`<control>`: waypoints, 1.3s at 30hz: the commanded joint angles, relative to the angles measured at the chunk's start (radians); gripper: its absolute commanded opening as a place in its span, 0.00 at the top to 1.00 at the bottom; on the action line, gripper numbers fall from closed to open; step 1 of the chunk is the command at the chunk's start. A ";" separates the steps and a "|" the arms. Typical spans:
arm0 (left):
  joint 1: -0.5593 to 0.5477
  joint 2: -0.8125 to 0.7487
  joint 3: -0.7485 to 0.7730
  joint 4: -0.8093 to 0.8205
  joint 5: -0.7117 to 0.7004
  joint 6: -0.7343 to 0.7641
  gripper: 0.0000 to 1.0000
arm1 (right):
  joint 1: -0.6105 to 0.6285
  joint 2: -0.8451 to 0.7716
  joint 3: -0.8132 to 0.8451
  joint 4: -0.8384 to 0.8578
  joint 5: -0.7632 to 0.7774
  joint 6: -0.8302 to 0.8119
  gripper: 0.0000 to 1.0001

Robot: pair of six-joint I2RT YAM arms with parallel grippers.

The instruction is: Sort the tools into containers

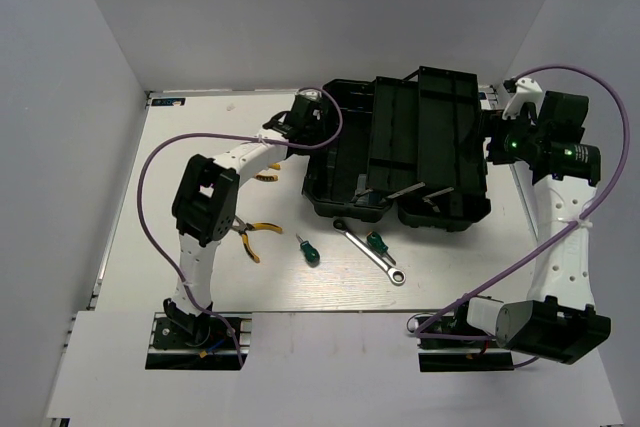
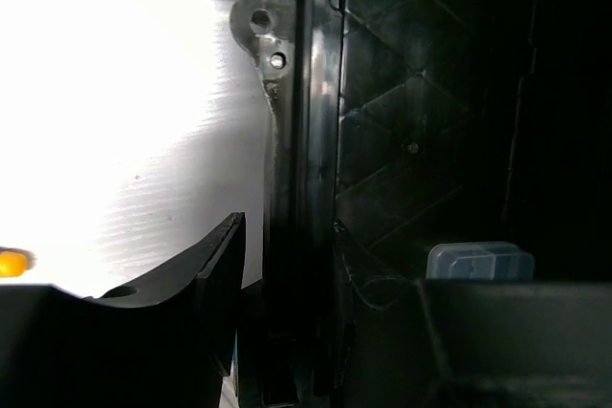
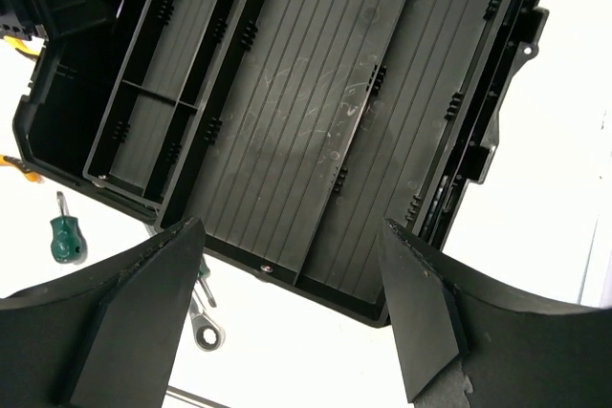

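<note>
Nearer than both tools, a silver wrench (image 1: 370, 255), two green screwdrivers (image 1: 307, 249) and yellow pliers (image 1: 250, 234) lie on the worktop (image 1: 440, 267). The right tool (image 3: 292, 226) faces the black toolbox (image 1: 400, 127), spread wide, holding nothing. The left tool (image 1: 302, 109) is at the toolbox's left wall; I cannot tell if it pinches.

Spread gripper (image 3: 292, 231) — ribbed toolbox tray (image 3: 287, 74) beyond

The large black plastic toolbox (image 3: 316, 93) looks matt, its ribbed tray faintly scuffed and dusty. The long silver metal wrench (image 1: 385, 264) is smooth and bright. The stubby green-handled screwdriver (image 1: 308, 251) has glossy plastic. The pale tabletop (image 1: 200, 117) shows a finely lined sheen.
</note>
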 commanded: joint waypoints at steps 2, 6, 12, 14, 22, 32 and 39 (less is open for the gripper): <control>0.052 0.025 -0.052 -0.102 -0.021 -0.236 1.00 | -0.002 -0.024 -0.015 0.018 -0.020 0.001 0.21; 0.072 0.034 -0.052 -0.102 -0.001 -0.278 1.00 | -0.002 -0.030 -0.018 0.016 -0.016 -0.004 0.21; 0.113 0.034 -0.067 -0.090 0.009 -0.287 1.00 | -0.002 -0.048 -0.047 0.019 -0.017 -0.008 0.21; 0.124 0.034 -0.067 -0.090 0.018 -0.296 1.00 | 0.001 -0.051 -0.055 0.019 -0.022 -0.007 0.21; 0.133 0.025 -0.106 -0.075 0.027 -0.307 1.00 | -0.001 -0.051 -0.058 0.022 -0.024 -0.002 0.21; 0.133 0.016 -0.067 -0.052 0.104 -0.203 0.41 | 0.001 -0.054 -0.054 0.003 -0.097 -0.045 0.15; 0.133 -0.042 0.063 -0.104 0.104 -0.069 0.11 | 0.011 -0.076 -0.072 -0.059 -0.327 -0.220 0.10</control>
